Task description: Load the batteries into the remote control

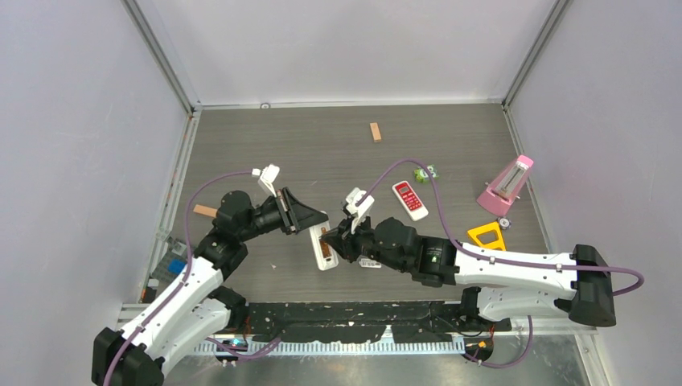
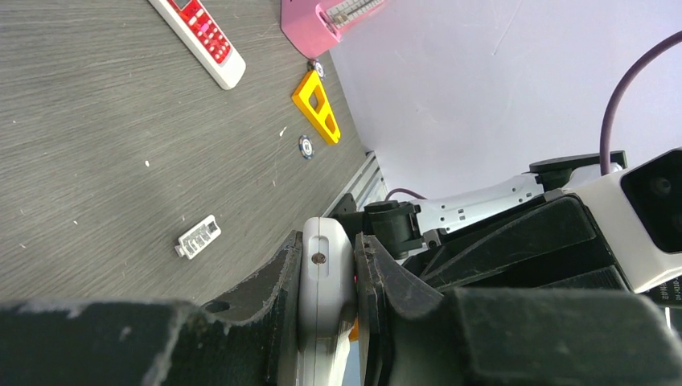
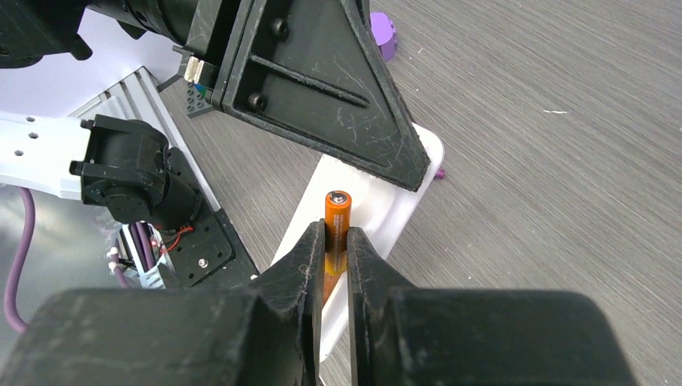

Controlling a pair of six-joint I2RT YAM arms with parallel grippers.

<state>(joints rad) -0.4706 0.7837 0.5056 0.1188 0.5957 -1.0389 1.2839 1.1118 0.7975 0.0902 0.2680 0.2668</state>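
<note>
The white remote control (image 1: 325,256) is held tilted above the table's front middle, its open battery bay facing up. My left gripper (image 1: 315,226) is shut on the remote's far end; in the left wrist view the remote's white end (image 2: 326,273) sits clamped between the jaws of my left gripper (image 2: 326,241). My right gripper (image 1: 328,238) is shut on the orange battery (image 3: 338,221), held over the remote (image 3: 386,205) with its tip pointing toward the left gripper. I cannot make out the dark blue-purple battery.
The small white battery cover (image 2: 197,236) lies on the table. A red-faced remote (image 1: 410,199), green toy (image 1: 425,172), pink metronome (image 1: 507,185) and yellow triangle (image 1: 486,235) sit to the right. Tan blocks lie at the back (image 1: 375,131) and left (image 1: 204,211).
</note>
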